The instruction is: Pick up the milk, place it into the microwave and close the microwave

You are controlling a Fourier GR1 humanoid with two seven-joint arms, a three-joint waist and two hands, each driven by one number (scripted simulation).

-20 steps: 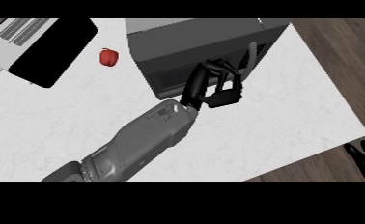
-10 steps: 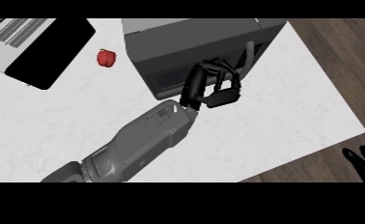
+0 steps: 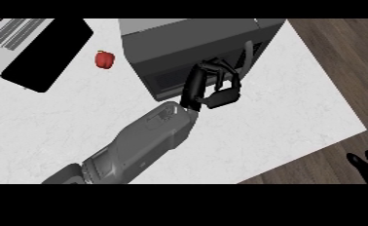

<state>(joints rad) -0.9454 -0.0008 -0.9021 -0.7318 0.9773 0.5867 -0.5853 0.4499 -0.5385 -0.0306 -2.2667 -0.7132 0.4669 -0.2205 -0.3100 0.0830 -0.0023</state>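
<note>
The left hand [image 3: 214,87], its fingers [image 3: 224,69] curled and holding nothing visible, rests against the dark grey box-shaped microwave [image 3: 194,49] on the white marble worktop [image 3: 287,103], apparently finishing the door-closing step; the milk is out of sight, presumably inside.

Microwaves: you have one dark grey box-shaped microwave [image 3: 188,49] on the counter, its door shut.
Peppers: you have one small red bell pepper [image 3: 105,59], left of the microwave and apart from it.
Black panels: you have one flat black rectangular panel [image 3: 47,53] set in the counter at the upper left.
Striped grilles: you have one pale striped patch [image 3: 22,29] at the top left corner, touching the black panel's edge.
Counters: you have one white marbled counter top [image 3: 287,103].
Forearms: you can count one grey forearm [image 3: 137,144].
Hands: you can count two black hands, one [image 3: 215,86] with curled fingers at the microwave's front, the other [image 3: 357,161] only a sliver at the right edge.
</note>
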